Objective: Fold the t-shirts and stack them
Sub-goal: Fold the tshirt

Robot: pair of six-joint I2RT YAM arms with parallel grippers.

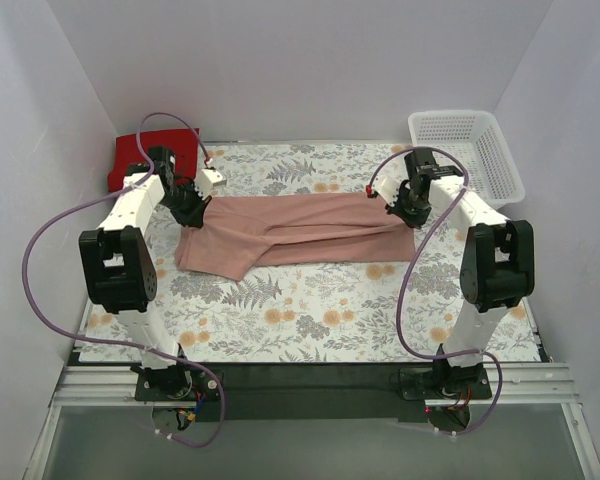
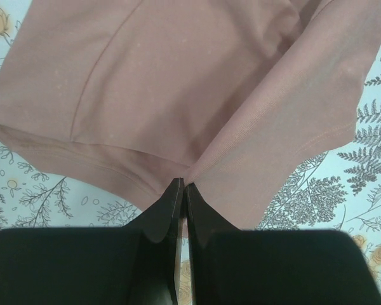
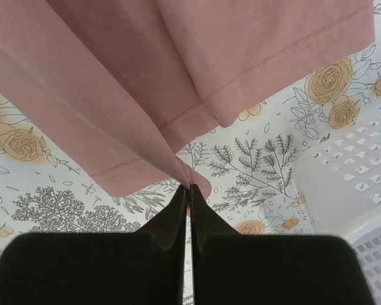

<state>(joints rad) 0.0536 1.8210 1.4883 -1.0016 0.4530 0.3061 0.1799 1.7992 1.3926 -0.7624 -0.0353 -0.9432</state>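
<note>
A dusty pink t-shirt [image 1: 285, 233] lies stretched across the middle of the floral table cloth, folded lengthwise into a long band. My left gripper [image 1: 190, 208] is shut on the shirt's left end; in the left wrist view the fingertips [image 2: 175, 189] pinch the pink cloth [image 2: 178, 82] where it bunches. At the shirt's right end my right gripper [image 1: 412, 206] is shut on its edge; the right wrist view shows the hem [image 3: 140, 95] rising taut into my right gripper [image 3: 190, 188]. A red folded t-shirt [image 1: 140, 153] lies at the back left corner.
A white lattice basket [image 1: 490, 150] stands at the back right, and its rim shows as the basket [image 3: 362, 190] in the right wrist view. White walls enclose the table on three sides. The floral table cloth [image 1: 310, 310] spreads in front of the shirt.
</note>
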